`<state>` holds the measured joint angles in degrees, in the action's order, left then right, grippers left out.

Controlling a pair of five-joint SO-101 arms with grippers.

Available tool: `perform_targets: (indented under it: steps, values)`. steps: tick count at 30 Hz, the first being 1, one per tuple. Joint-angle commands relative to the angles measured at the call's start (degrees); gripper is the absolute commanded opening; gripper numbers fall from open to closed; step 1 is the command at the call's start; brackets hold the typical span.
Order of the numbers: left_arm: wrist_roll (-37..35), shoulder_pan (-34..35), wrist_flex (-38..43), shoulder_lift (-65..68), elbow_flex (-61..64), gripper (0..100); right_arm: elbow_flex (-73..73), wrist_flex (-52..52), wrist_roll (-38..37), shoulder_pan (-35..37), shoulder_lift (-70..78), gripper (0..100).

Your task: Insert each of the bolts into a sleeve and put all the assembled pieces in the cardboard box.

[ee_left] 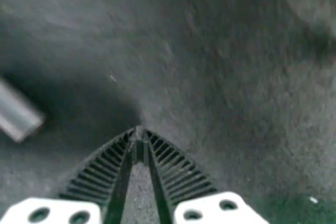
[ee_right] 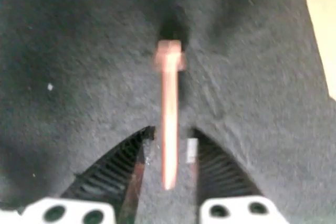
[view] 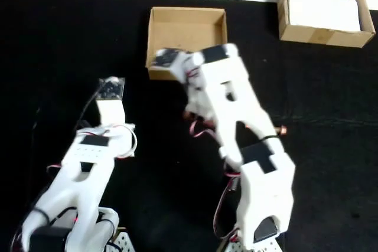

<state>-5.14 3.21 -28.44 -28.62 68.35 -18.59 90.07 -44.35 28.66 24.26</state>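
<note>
The right tool (ee_right: 170, 132) stands spread astride the bolt (ee_right: 169, 93), seemingly to pinch it; the left tool (ee_left: 137, 132), pressed together, rests near a sleeve (ee_left: 16, 115).

The copper-coloured bolt (ee_right: 169, 103) lies flat on the black cloth (ee_right: 79, 51). Its head points away from the right gripper (ee_right: 170, 131) and its shank runs between the parted fingers. A grey sleeve (ee_left: 18, 116) lies on its side on the cloth. The cardboard box (view: 186, 28), brown and open-topped, stands at the table's far side. A second cardboard box (view: 322, 35), white inside, stands well apart from it at the far corner.
</note>
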Motion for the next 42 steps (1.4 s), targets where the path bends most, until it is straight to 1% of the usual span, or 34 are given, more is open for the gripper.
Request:
perform_targets:
  steps: [1,6,8,11,14,16,18,20,22,24,26,30,31,33,35,39,42]
  values:
    - [-0.18,1.80,0.70,-2.24,-1.89,1,-0.84,-0.66,0.62,2.24,-0.22,19.2]
    - [-0.26,2.33,0.70,-2.51,-1.98,1,-0.84,0.66,0.70,1.36,-0.57,19.1]
    - [-2.37,4.35,0.70,-2.59,-2.33,1,-2.24,3.91,0.70,-0.48,-0.75,19.1]
    - [-7.38,11.91,0.70,-2.33,-4.09,1,-8.92,11.38,0.70,-4.97,-0.84,19.1]
    - [-8.26,22.81,0.70,-2.07,-7.08,2,-12.79,10.95,1.93,-12.62,-4.53,19.1]
    - [-8.09,26.33,0.70,-1.54,-9.01,7,-12.70,10.95,1.76,-16.22,-7.78,19.1]
    - [-8.00,26.95,0.62,0.66,-11.21,15,-11.30,10.95,1.76,-19.21,-10.24,19.1]
    - [-8.00,26.77,-1.76,4.09,-14.99,22,-8.75,10.86,0.44,-21.41,-11.74,19.1]
    - [-6.77,25.10,-6.86,8.92,-21.49,24,-5.23,10.77,-1.23,-22.90,-12.35,19.1]
    - [-1.76,23.16,-13.98,15.16,-30.37,24,-2.07,10.68,-1.67,-24.31,-12.44,19.1]
    - [2.02,21.85,-22.68,22.90,-40.66,24,1.10,8.92,-1.67,-25.98,-12.44,19.1]
    - [3.16,21.49,-41.85,39.16,-62.37,24,8.13,2.68,-1.76,-29.93,-12.53,19.1]
    - [3.96,21.67,-45.98,42.68,-67.38,25,9.45,1.27,-1.76,-30.90,-12.53,19.1]
    - [8.09,21.58,-53.27,48.92,-76.09,25,11.65,-1.19,-1.76,-32.66,-12.53,19.1]
    - [9.76,21.14,-60.40,53.85,-83.65,25,13.14,-2.59,-1.85,-33.89,-12.53,19.1]
    - [9.58,20.79,-70.86,60.44,-92.97,25,13.76,-3.03,-1.85,-35.47,-12.53,19.1]
    - [8.44,20.79,-72.70,61.67,-91.21,25,13.58,-3.03,-3.78,-35.56,-12.44,19.1]
